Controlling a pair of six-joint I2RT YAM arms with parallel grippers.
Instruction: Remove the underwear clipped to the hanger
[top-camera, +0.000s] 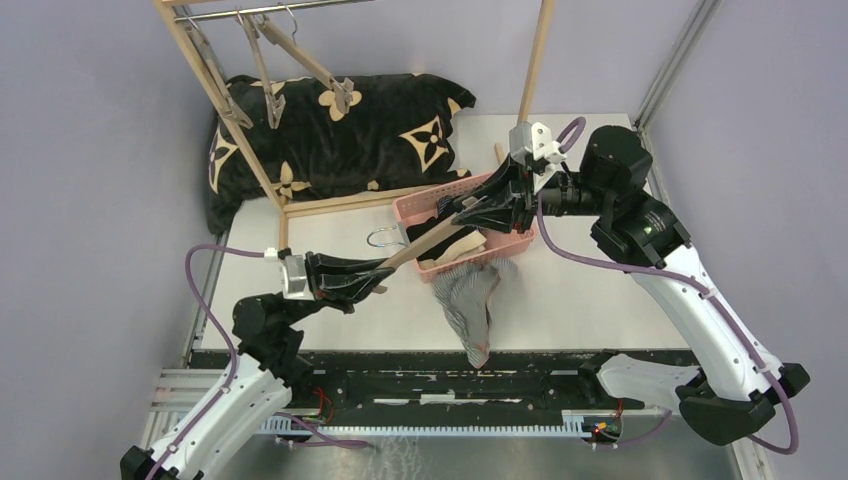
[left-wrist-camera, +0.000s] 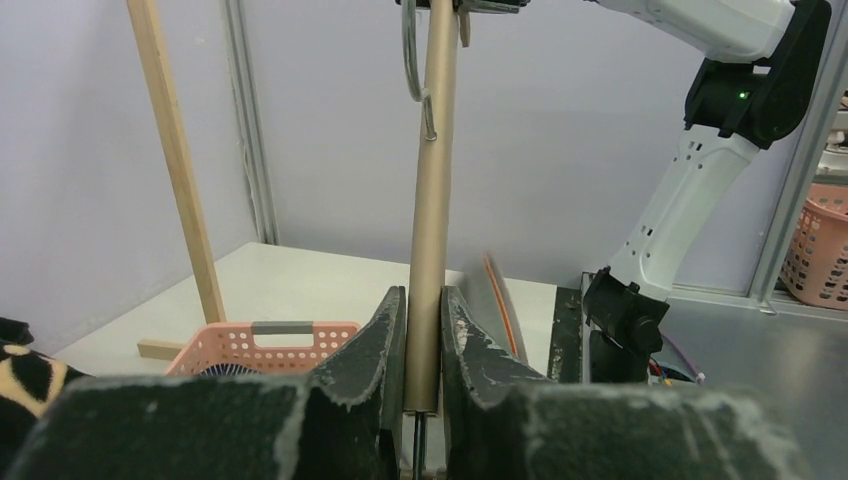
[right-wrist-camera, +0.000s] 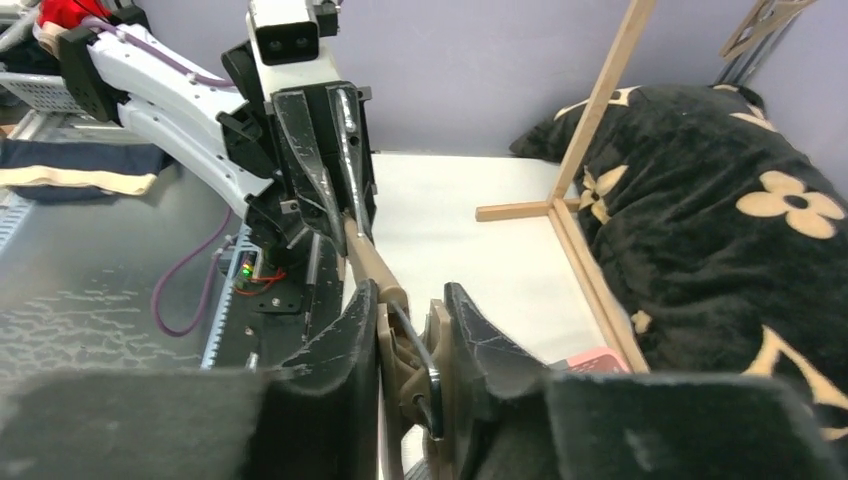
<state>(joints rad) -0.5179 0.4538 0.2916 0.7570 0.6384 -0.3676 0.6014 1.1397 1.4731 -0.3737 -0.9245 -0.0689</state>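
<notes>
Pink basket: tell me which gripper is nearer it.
Right. The right gripper sits over the pink basket; the left gripper holds the hanger clear of its near-left corner.

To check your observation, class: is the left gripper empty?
No, the left gripper is shut on the hanger, clamping its wooden bar.

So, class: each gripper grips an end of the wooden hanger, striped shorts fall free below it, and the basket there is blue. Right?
Not quite: the basket is pink, not blue, as the top view shows. The rest stands: the left gripper and the right gripper each grip an end of the hanger, with striped shorts falling free below it.
</notes>
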